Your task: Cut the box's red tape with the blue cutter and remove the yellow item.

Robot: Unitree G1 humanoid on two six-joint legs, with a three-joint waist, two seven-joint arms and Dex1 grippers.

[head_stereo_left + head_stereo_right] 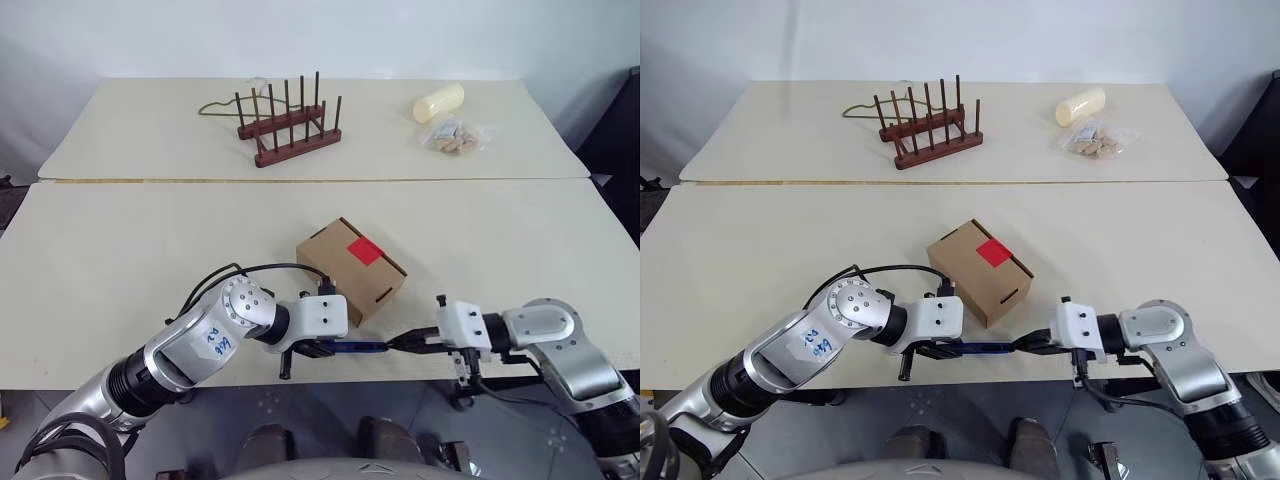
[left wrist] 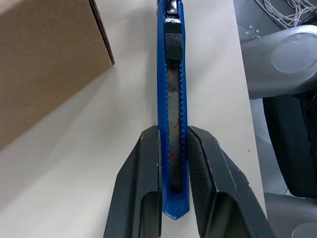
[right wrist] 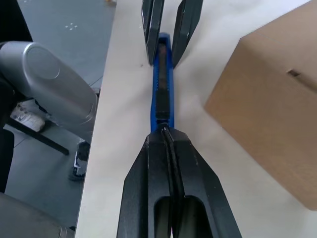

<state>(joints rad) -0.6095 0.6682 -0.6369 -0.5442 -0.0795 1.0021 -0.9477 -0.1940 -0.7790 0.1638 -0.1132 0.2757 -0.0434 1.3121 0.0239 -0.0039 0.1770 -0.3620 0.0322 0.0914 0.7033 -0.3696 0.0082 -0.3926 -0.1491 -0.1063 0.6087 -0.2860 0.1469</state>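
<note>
Two hands grip one blue cutter (image 1: pixel 358 347): left hand (image 1: pixel 312 350) clamps its rear, right hand (image 1: pixel 410 342) pinched shut on its tip. One box (image 1: pixel 350 268), one red tape (image 1: pixel 365 250) patch.

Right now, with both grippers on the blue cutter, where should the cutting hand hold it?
Probably mid-handle, behind the black slider. The blue cutter lies flat along the table's near edge, the left gripper clamping its tail, the right gripper shut at its tip. Come from above, fingers across the flat sides.

One box (image 1: pixel 352 268), one cutter (image 1: pixel 357 347), one wooden rack (image 1: pixel 291 127), two tables (image 1: pixel 120 250).
</note>
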